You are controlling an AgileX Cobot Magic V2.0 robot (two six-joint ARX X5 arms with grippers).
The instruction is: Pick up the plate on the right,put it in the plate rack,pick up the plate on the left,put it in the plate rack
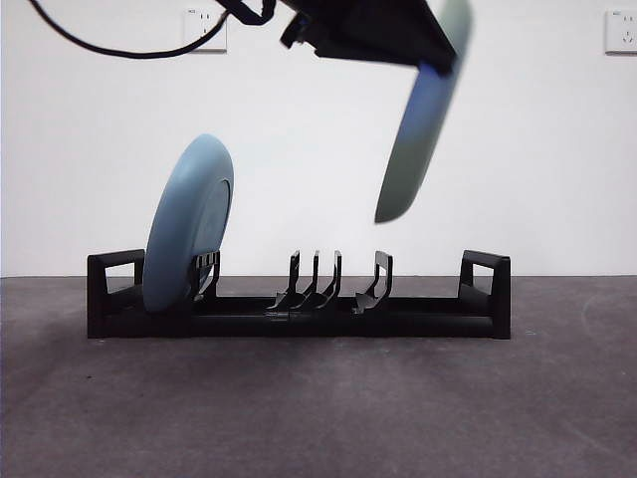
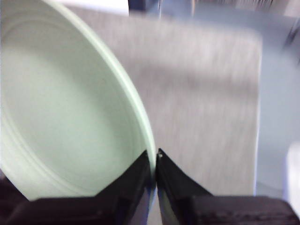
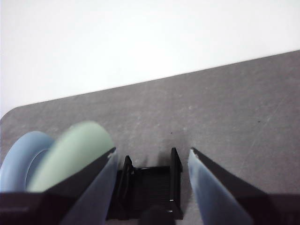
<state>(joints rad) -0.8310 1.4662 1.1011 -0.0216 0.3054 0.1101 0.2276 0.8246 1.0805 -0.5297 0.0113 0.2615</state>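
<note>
White wall behind, blue plate (image 1: 189, 224) racked in plate rack (image 1: 299, 311); your left gripper (image 2: 155, 159) grips green plate (image 1: 423, 119) overhead, right gripper (image 3: 152, 154) released.

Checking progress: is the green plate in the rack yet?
Not yet. The green plate hangs tilted in the air above the plate rack, its rim pinched by the left hand.

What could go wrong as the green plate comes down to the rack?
The left pincer pinches only the rim of the green plate, which hangs tilted and blurred, so it may slip or swing. It could miss the prongs of the plate rack, or knock the blue plate already standing there.
</note>
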